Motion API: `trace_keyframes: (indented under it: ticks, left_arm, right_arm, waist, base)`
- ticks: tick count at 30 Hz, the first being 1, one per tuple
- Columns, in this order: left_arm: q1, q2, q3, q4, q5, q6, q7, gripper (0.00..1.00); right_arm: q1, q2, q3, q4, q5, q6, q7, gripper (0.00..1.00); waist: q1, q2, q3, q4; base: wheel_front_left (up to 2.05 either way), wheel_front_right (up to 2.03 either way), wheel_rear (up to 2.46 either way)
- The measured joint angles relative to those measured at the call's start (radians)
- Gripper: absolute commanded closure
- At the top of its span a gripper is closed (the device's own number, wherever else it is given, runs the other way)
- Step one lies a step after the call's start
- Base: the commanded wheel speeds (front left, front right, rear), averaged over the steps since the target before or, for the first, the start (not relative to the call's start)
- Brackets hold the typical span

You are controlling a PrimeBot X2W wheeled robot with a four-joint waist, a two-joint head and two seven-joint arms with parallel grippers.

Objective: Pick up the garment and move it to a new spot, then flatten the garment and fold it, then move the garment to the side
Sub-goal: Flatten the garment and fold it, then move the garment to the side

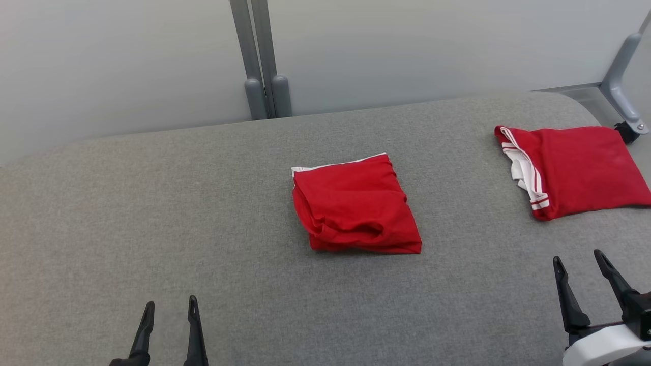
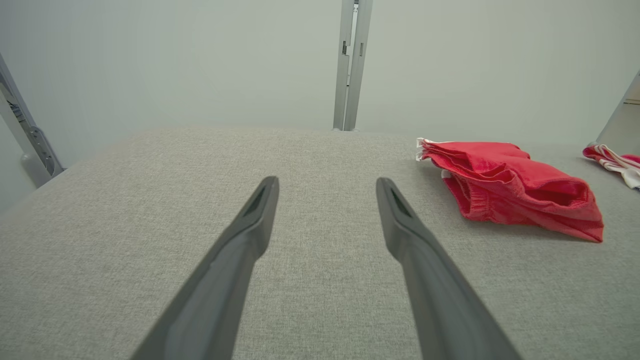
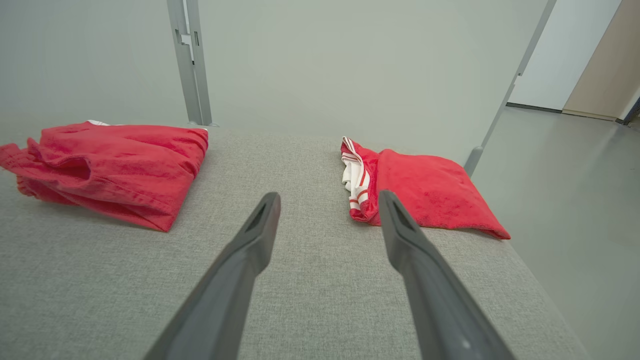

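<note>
Surface: grey fabric-covered tabletop [image 1: 152, 229] against pale wall panels, with a grey post [image 1: 259, 61] rising behind its far edge.
Garment [image 1: 356, 208]: red, rumpled into a roughly square bundle. It lies on the tabletop in front of the post and a little to its right. The white-trimmed edge faces the post and the bulkier, rumpled fold faces the robot.
Second garment [image 1: 585, 173]: also red, but folded, well to the right of the post near the tabletop's end.
Left hand [image 1: 171, 303]: fingers spread, holding nothing, well in front of the post and to its left.
Right hand [image 1: 579, 257]: fingers spread, holding nothing, far to the post's right.
Key relation: the garment lies ahead of and between the two hands. It has no marked long axis, and neither hand is clearly nearer.
Stage, as judged: the pick-up, flattening, fold and move to the side remain.
</note>
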Motion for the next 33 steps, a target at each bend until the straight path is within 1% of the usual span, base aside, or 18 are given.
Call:
trace_keyframes:
  ticks: [13,21,24,26,27,28,29,31,33]
  left_arm:
    - [0.017,0.000,0.005,-0.002,-0.002,0.004,0.000,0.00]
    - [0.020,0.000,0.013,0.000,-0.002,0.008,0.000,0.00]
    - [0.019,0.000,0.015,-0.003,-0.004,0.010,0.000,0.00]
    - [0.018,0.000,0.012,-0.006,-0.006,0.012,0.000,0.00]
    - [0.017,0.000,0.009,-0.006,-0.006,0.012,0.000,0.00]
    - [0.016,0.000,0.004,-0.006,-0.006,0.012,0.000,0.00]
    - [0.013,0.000,-0.002,-0.006,-0.006,0.012,0.000,0.00]
    - [-0.001,0.000,-0.015,-0.007,-0.009,0.013,0.000,0.00]
    - [-0.036,0.000,-0.032,-0.015,-0.020,0.023,0.000,0.00]
  right_arm:
    - [-0.002,-0.002,0.015,-0.004,0.003,0.000,0.000,0.00]
    - [-0.018,-0.001,0.026,0.002,0.013,0.000,0.000,0.00]
    - [-0.062,0.001,0.061,0.000,0.057,0.000,0.000,0.00]
    - [-0.113,-0.015,0.105,0.012,0.102,0.000,0.000,0.00]
    - [-0.146,-0.026,0.126,0.041,0.137,0.000,0.003,0.00]
    - [-0.171,-0.036,0.145,0.063,0.172,0.000,0.037,0.00]
    - [-0.204,-0.051,0.173,0.082,0.211,0.000,0.094,0.00]
    - [-0.282,-0.055,0.185,0.095,0.295,0.000,0.205,0.00]
    - [-0.382,-0.067,0.204,0.096,0.376,0.000,0.351,0.00]
  waist:
    - [0.0000,0.0000,-0.011,0.049]
    - [0.0000,0.0000,-0.015,0.058]
    - [0.0000,0.0000,-0.006,0.059]
    - [0.0000,0.0000,0.002,0.060]
    - [0.0000,0.0000,0.007,0.062]
    - [0.0000,0.0000,0.011,0.064]
    - [0.0000,0.0000,0.017,0.068]
    - [0.0000,0.0000,0.030,0.076]
    - [0.0000,0.0000,0.052,0.084]
  base:
    - [0.00,0.00,0.00]
    - [0.00,0.00,0.00]
    - [0.00,0.00,0.00]
    - [0.00,0.00,0.00]
    - [0.00,0.00,0.00]
    - [0.00,0.00,0.00]
    - [0.00,0.00,0.00]
    - [0.00,0.00,0.00]
    - [0.00,0.00,0.00]
